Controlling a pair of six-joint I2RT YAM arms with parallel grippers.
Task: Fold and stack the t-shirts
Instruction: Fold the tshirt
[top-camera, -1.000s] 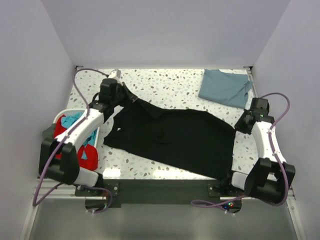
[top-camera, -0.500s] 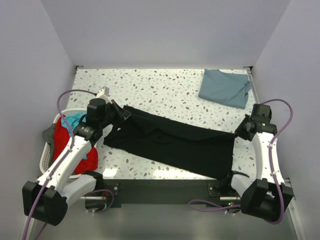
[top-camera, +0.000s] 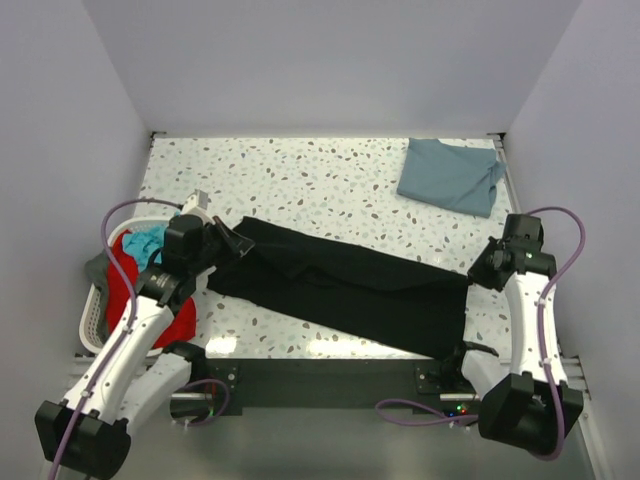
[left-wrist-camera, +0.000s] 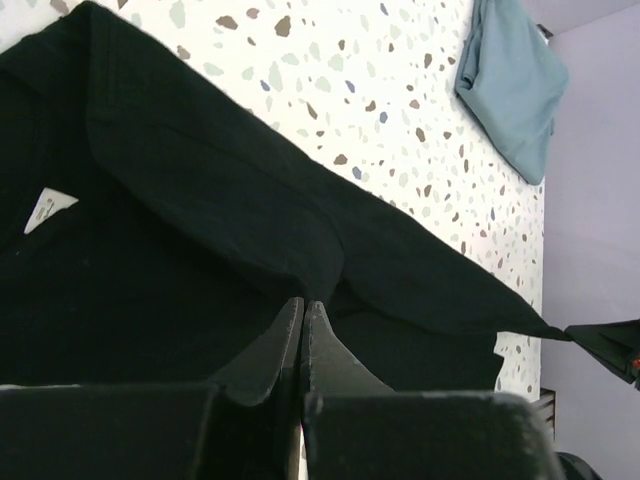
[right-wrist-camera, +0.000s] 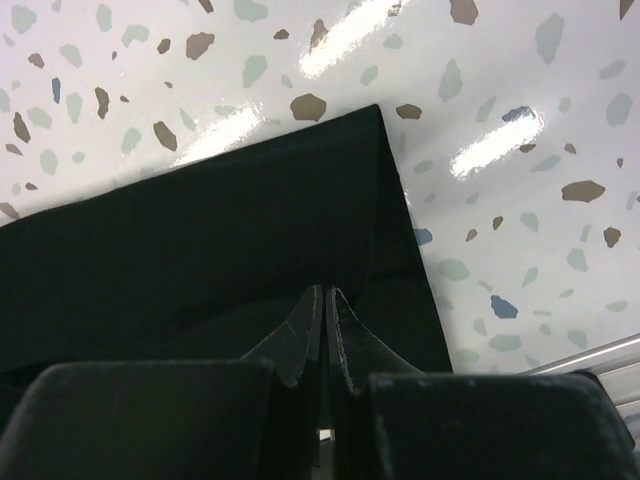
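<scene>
At your far left, the white laundry basket holds red and blue clothes beside the speckled table. Just right of it, your left gripper has its fingers pressed together on the near-left part of the black t-shirt. From its wrist camera the pinch looks to be on a raised fold, though black on black makes that hard to confirm. The white neck label shows there. The shirt lies in a long band across the table's near half. At its right end your right gripper is clamped on the corner. The slate-blue t-shirt lies well apart in the far-right corner.
</scene>
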